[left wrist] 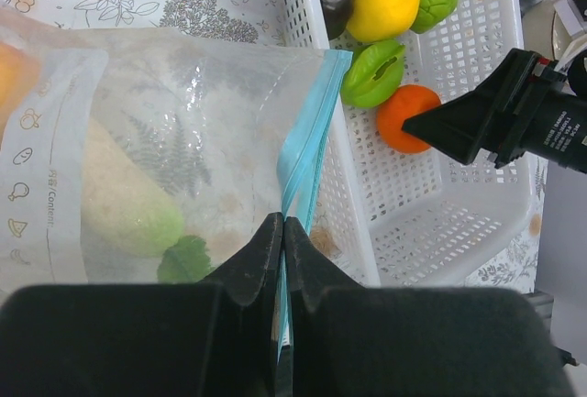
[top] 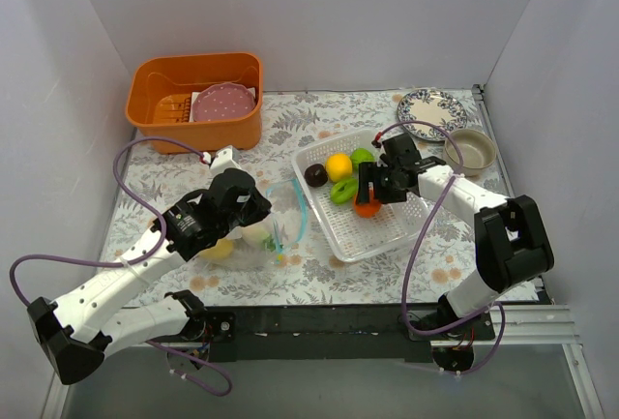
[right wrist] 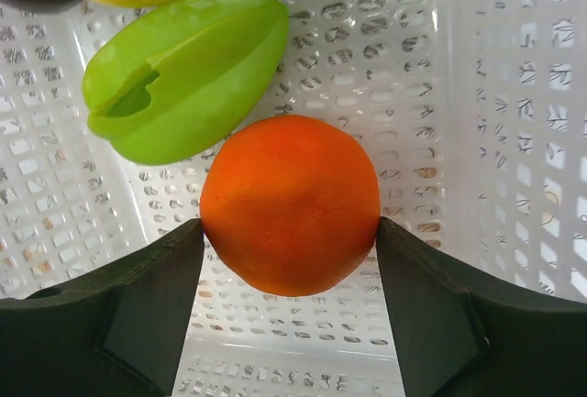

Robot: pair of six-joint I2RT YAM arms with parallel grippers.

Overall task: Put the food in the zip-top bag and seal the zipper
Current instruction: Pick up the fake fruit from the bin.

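Observation:
The clear zip-top bag [top: 253,241] lies on the table left of the white mesh basket [top: 387,245]. My left gripper [left wrist: 283,227] is shut on the bag's teal-blue zipper [left wrist: 307,140] at the mouth. A white oblong piece [left wrist: 119,200] and a green leaf [left wrist: 188,259] lie inside the bag [left wrist: 183,122]. My right gripper [right wrist: 290,227] is inside the basket [right wrist: 477,94], with both fingers against an orange round piece [right wrist: 290,203]. A green piece [right wrist: 188,71], a yellow one [top: 338,166], another green one [top: 362,157] and a dark brown ball [top: 315,174] lie in the basket.
An orange tub [top: 195,100] holding a pink plate stands at the back left. A patterned plate [top: 431,112] and a beige bowl [top: 470,150] sit at the back right, just behind the basket. White walls close in the table.

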